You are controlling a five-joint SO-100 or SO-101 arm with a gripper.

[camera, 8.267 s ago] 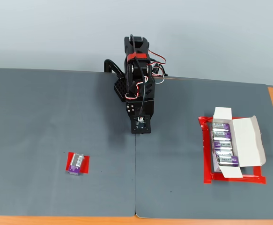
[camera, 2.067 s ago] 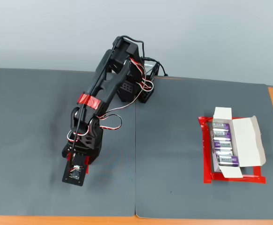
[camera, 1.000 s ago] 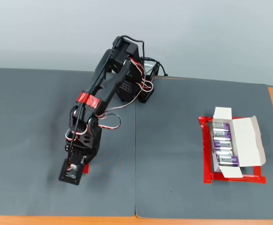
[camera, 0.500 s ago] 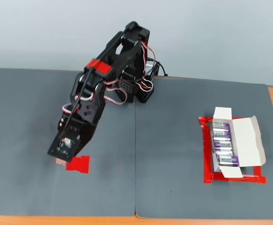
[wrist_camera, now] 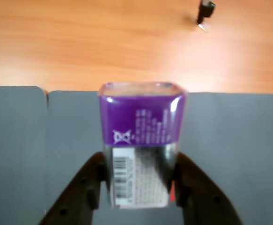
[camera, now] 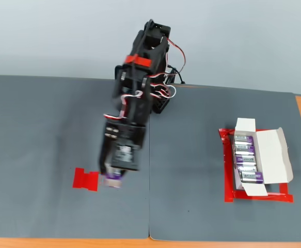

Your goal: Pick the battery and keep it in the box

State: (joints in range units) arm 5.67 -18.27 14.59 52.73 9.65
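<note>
Battery point(wrist_camera: 141, 145) – purple top w/ pale print, silver barcoded base – clamped in hand point(wrist_camera: 138, 187), box point(camera: 258, 160) well apart.

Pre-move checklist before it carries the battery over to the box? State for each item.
1. Grip: battery clamped between both fingers of the gripper in the wrist view: ok.
2. Lift: in the fixed view the battery has left the red tape patch, which lies bare: ok.
3. Height above the mat: cannot tell.
4. Box open, lid folded out to the right in the fixed view: ok.
5. Free slot: five cells already lie in a row in the box; whether room is left for another: cannot tell.
6. Path: bare grey mat between gripper and box in the fixed view: ok.
</note>
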